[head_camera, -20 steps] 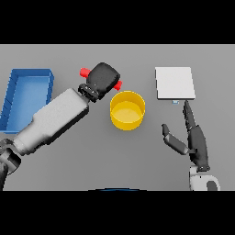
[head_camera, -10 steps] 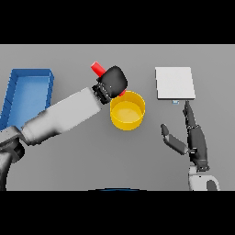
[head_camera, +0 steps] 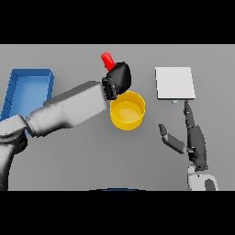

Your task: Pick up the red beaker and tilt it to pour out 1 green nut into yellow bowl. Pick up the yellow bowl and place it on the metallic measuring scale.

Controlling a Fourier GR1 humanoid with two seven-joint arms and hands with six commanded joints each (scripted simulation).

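Observation:
My left hand point(head_camera: 119, 79) is shut on the red beaker point(head_camera: 107, 60), of which only the upper end shows above the dark fingers. The hand hangs over the far left rim of the yellow bowl point(head_camera: 127, 110), which stands at the middle of the table. I cannot see a green nut in the beaker or in the bowl. The metallic measuring scale point(head_camera: 174, 83) lies flat to the right of the bowl. My right hand point(head_camera: 195, 140) rests open below the scale, fingers pointing toward it, thumb out to the left.
A blue tray point(head_camera: 26, 94) with raised walls stands at the left edge of the table. My left forearm point(head_camera: 69, 110) stretches from the lower left across to the bowl.
My left hand has carried the red beaker to the right, from left of the bowl to above its far left rim. The right hand has stayed still.

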